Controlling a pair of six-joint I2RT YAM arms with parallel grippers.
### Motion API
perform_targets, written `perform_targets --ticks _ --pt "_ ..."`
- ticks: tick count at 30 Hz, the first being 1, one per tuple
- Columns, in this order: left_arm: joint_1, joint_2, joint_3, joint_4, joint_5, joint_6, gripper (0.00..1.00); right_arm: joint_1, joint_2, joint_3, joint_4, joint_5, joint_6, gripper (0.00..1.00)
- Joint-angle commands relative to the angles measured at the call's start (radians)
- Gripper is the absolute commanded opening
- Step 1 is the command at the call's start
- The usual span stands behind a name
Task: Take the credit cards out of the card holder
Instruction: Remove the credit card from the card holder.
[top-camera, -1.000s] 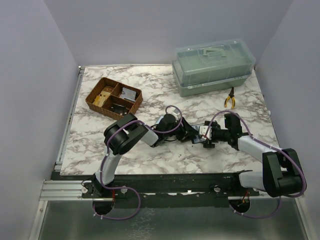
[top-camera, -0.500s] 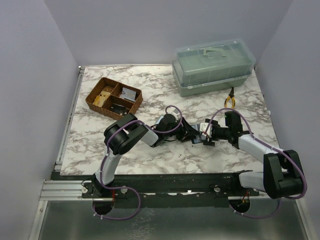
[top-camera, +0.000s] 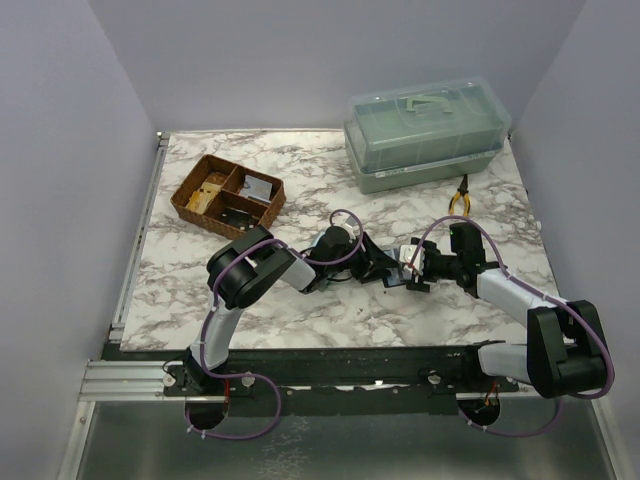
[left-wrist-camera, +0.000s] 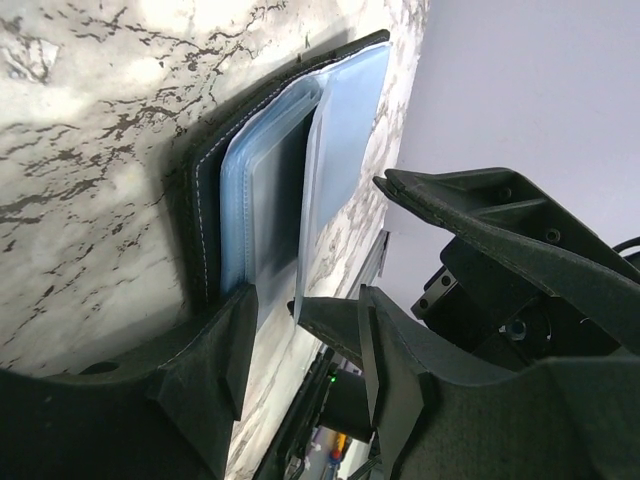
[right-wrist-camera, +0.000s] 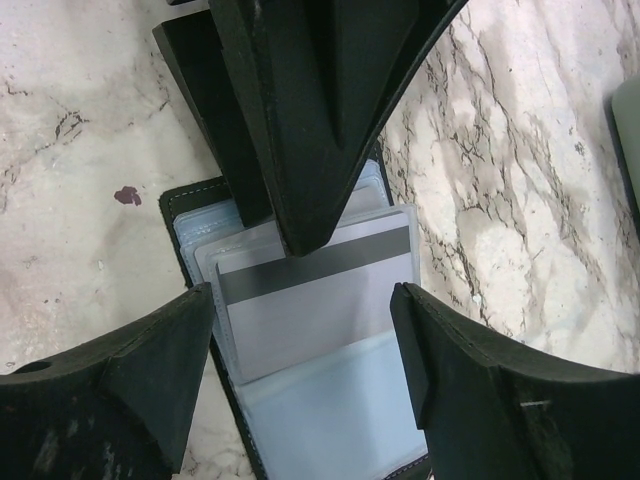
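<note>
The card holder (right-wrist-camera: 195, 235) lies open on the marble table, black with pale blue clear sleeves; it also shows in the left wrist view (left-wrist-camera: 205, 190). A grey credit card (right-wrist-camera: 310, 310) with a dark stripe sits in the top sleeve. My right gripper (right-wrist-camera: 302, 295) is open, its jaws straddling that card from either side. My left gripper (left-wrist-camera: 305, 300) is open over the holder's other end, with one raised sleeve (left-wrist-camera: 345, 140) standing between its jaws. One of its fingers (right-wrist-camera: 300, 150) presses on the sleeves by the card's stripe. In the top view both grippers, left (top-camera: 383, 268) and right (top-camera: 410, 272), meet at mid-table.
A brown wicker divided tray (top-camera: 228, 193) stands at the back left. A clear green lidded box (top-camera: 425, 135) stands at the back right, with yellow-handled pliers (top-camera: 460, 195) in front of it. A small dark red spot (right-wrist-camera: 127, 195) marks the table beside the holder.
My right gripper has risen very slightly. The left arm has barely moved.
</note>
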Motion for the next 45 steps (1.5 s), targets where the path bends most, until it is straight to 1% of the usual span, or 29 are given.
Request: perform_targets --ticks 1,19,27,31,37,40,45 --pt "0.013 0.003 -0.024 -0.067 -0.027 0.046 0.52 -0.001 -0.017 0.018 -0.024 0.015 0.009 0.76" --pt "0.011 -0.018 -0.045 0.089 0.006 0.047 0.51 -0.001 -0.017 0.018 -0.026 0.012 0.012 0.76" --pt "0.011 -0.014 -0.035 0.107 0.013 0.047 0.51 -0.001 -0.016 0.018 -0.026 0.012 0.012 0.76" --pt "0.011 -0.014 -0.036 0.109 0.013 0.047 0.51 -0.001 0.006 0.019 -0.069 -0.018 -0.02 0.82" --pt "0.012 -0.011 -0.034 0.113 0.014 0.046 0.5 0.0 0.041 0.012 -0.035 0.015 -0.016 0.84" --pt "0.011 -0.01 -0.033 0.113 0.014 0.046 0.5 0.001 0.053 0.01 0.002 0.044 0.003 0.83" --pt "0.011 -0.008 -0.035 0.115 0.016 0.049 0.5 0.001 0.042 0.013 0.017 0.048 0.029 0.78"
